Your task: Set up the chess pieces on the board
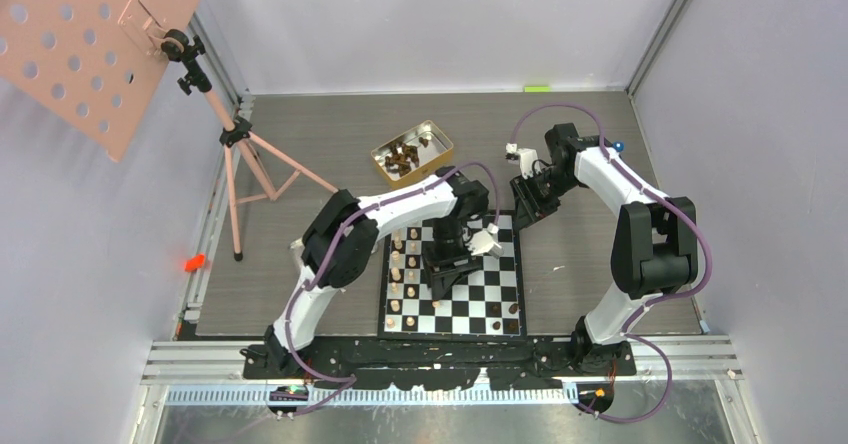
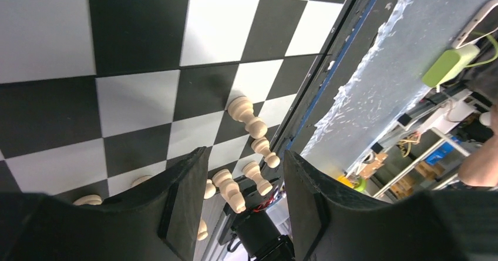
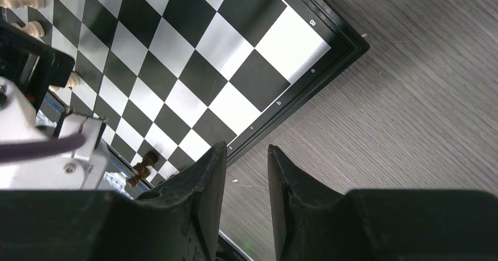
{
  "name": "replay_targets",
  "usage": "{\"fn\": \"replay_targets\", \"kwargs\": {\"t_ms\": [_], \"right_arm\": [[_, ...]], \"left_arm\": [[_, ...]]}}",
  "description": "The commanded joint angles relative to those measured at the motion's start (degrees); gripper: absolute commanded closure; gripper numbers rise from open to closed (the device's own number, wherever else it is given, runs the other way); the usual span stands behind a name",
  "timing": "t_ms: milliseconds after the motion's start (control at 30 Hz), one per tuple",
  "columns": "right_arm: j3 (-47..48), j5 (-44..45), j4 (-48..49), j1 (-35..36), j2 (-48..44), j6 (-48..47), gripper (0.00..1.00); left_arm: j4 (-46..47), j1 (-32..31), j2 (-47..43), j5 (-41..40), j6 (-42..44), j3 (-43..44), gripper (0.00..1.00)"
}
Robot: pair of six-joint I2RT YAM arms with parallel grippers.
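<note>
Now: left arm [image 1: 400, 204] over board [image 1: 478, 297] | gold tin [image 1: 436, 134] beyond | tripod [image 1: 236, 136] left

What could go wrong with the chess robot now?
The left gripper hangs open close beside the pale pieces; swinging sideways might topple them. The right gripper sits at the edge of the board, so a bump might shift the board and everything on it.

- Left arm [image 1: 400, 204]: white shells, black joints.
- Right arm [image 1: 610, 179]: the same white and black.
- Cables [image 1: 560, 106]: purple, running along both arms in loops.
- Fingers [image 2: 182, 208]: thick, matte black, curved.
- Bases [image 1: 590, 342]: black.
</note>
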Motion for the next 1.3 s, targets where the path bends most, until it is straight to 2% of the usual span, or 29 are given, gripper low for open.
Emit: {"fn": "replay_targets", "kwargs": {"t_ms": [0,300,567,1033,1167,1267], "right_arm": [[2.0,-0.7,-0.7,0.0,-0.6,-0.6,0.62],[2.1,-0.6,-0.7,0.0,-0.5,-0.6,0.62],[2.0,-0.6,-0.7,0.0,-0.7,-0.6,0.62],[2.1,-0.6,-0.9,0.0,-0.2,-0.7,0.62],[2.3,-0.7,-1.0,0.0,-0.1,-0.7,0.62],[2.3,-0.8,-1.1,0.0,0.2,-0.6,0.62]], "left_arm": [[3.9,-3.0,-5.4,-4.1,-2.6,-3.5,0.47],[9.1,-7.5,-8.1,-13.3,-5.1,-6.2,0.48],[9.7,-9.2,-7.4,-15.9,-5.4,-5.6,0.52],[8.3,-9.5,-9.4,-16.7,-4.3,-6.6,0.80],[7.9,-9.4,-12.6,-16.0,-2.3,-9.0,0.93],[8.0,-9.5,-14.6,-16.6,-1.4,-11.9,0.95]]}}
